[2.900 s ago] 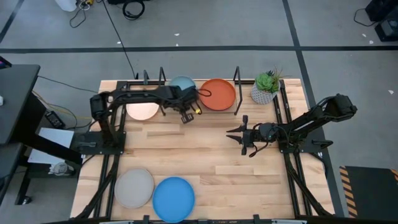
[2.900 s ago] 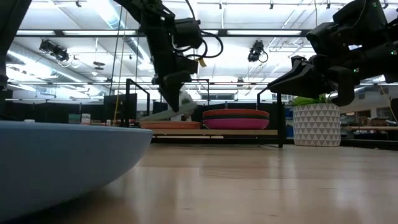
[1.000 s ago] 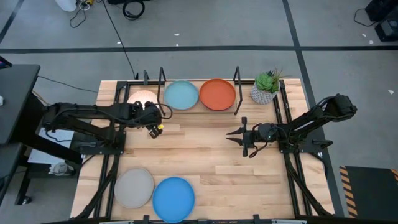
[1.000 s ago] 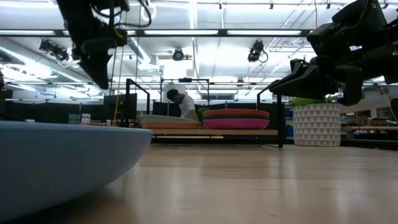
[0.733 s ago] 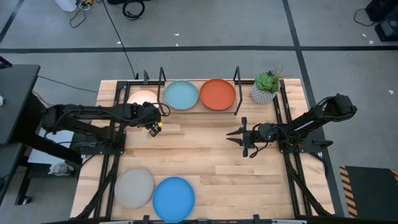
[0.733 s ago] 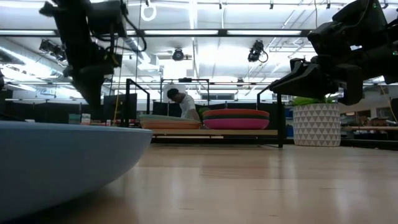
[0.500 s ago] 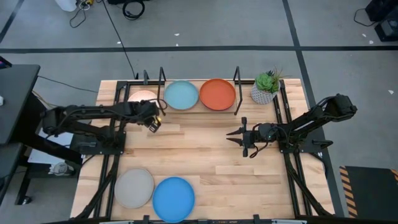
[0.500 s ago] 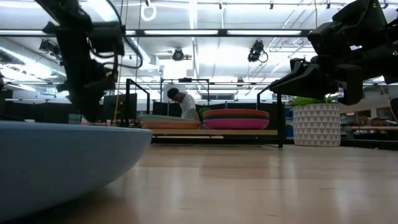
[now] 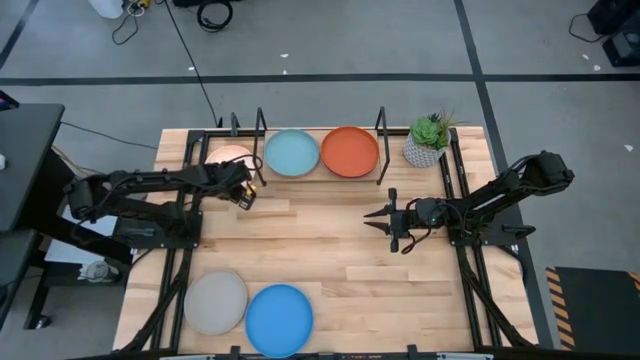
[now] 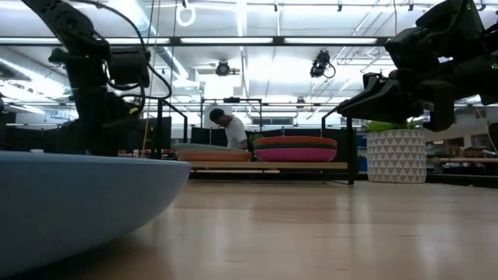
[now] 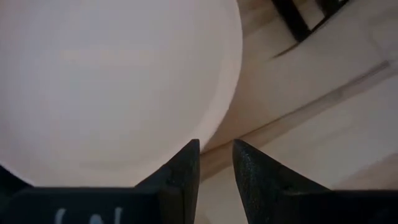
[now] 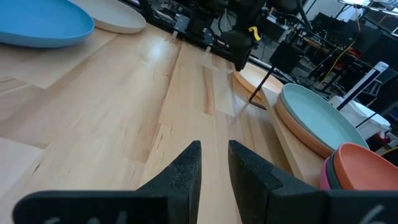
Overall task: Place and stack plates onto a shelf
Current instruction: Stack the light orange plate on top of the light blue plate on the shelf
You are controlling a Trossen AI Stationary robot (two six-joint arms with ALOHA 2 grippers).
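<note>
From above, we see the shelf (image 9: 300,178) along the surface's twelve o'clock edge carrying two piles, topped from left to right by a pale blue plate (image 9: 292,153) and an orange plate (image 9: 350,150), with a potted plant (image 9: 428,140) at about one o'clock. The left gripper (image 9: 243,195) sits just at the near edge of the peach plate, and nothing shows between its jaws; the right gripper (image 9: 388,218) waits near the surface's middle, well apart from every plate. Three plates are not yet shelved: a peach plate just left of the shelf, and a grey-beige plate (image 9: 215,302) and a bright blue plate (image 9: 279,320), side by side at about seven o'clock. In the low view the bright blue plate (image 10: 78,202) fills the foreground, the left arm (image 10: 93,85) stands at nine o'clock, and the shelf (image 10: 264,165) shows its piles beyond; a person (image 10: 229,128) is far behind. The left wrist view shows its two fingers (image 11: 180,171) a narrow gap apart and empty, right over the peach plate (image 11: 112,81) rim. The right wrist view shows its fingers (image 12: 186,171) slightly apart and empty, looking across bare wood toward the shelf. We judge the placing step finished and a fetch in hand: next the left arm must close its gripper on the peach plate's rim and take that plate to the shelf.
</note>
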